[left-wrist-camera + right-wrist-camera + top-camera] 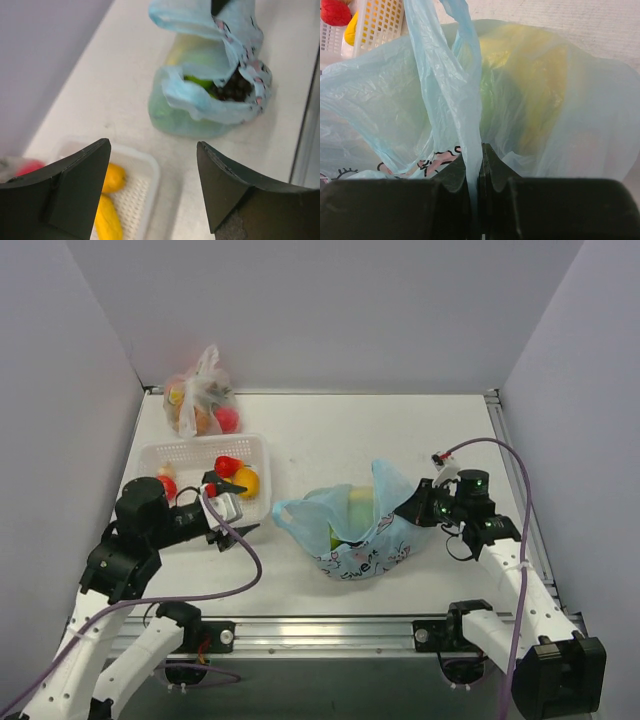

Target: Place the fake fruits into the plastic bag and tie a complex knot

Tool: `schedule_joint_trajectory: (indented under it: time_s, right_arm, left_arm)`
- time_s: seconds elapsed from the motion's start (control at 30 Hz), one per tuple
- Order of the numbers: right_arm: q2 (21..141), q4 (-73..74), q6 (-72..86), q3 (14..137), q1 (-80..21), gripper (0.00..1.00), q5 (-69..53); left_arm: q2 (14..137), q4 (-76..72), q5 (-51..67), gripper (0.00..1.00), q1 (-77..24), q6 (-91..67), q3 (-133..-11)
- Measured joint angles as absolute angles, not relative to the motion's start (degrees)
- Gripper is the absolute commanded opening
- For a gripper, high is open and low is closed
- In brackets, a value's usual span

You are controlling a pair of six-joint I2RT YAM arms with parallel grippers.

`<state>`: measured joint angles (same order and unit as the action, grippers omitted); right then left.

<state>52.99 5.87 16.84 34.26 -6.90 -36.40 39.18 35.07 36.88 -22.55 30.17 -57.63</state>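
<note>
The light-blue plastic bag (365,540) sits open at the table's middle, with a green apple (336,536) and dark grapes (235,90) inside. My right gripper (420,505) is shut on a bag handle (455,100), pinched between the fingers (479,165) and holding the right side up. My left gripper (235,505) is open and empty, hovering over the right end of the white basket (262,445); in its wrist view (152,185) nothing lies between the fingers. Red (228,466) and orange (246,482) fake fruits lie in the basket, and yellow ones (112,177) show below the left fingers. No knot shows.
A clear-wrapped bundle of orange and red fruits (200,400) stands at the back left behind the basket. A metal rail (330,635) runs along the near table edge. Grey walls close in the left, back and right.
</note>
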Motion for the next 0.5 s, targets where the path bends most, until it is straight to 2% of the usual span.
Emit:
schedule_joint_trajectory:
  time_s: [0.17,0.2,0.3,0.5]
  right_arm:
    - [53.9,7.0,14.8,35.2,-7.6,0.00,-36.4]
    - [54.2,7.2,14.6,35.3,-7.7,0.00,-36.4]
    - [54.8,7.9,13.7,35.7,-8.0,0.00,-36.4]
    - [55.1,8.6,12.0,36.7,-8.4,0.00,-36.4]
  left_arm:
    - [41.3,38.5,41.3,0.85,-20.5,35.0,-46.4]
    - [43.2,38.4,42.2,0.97,-20.5,36.1,-45.5]
    - [49.2,35.3,45.1,0.97,-20.5,39.3,-44.1]
    - [55.9,18.8,48.2,0.97,-23.3,38.1,-41.0]
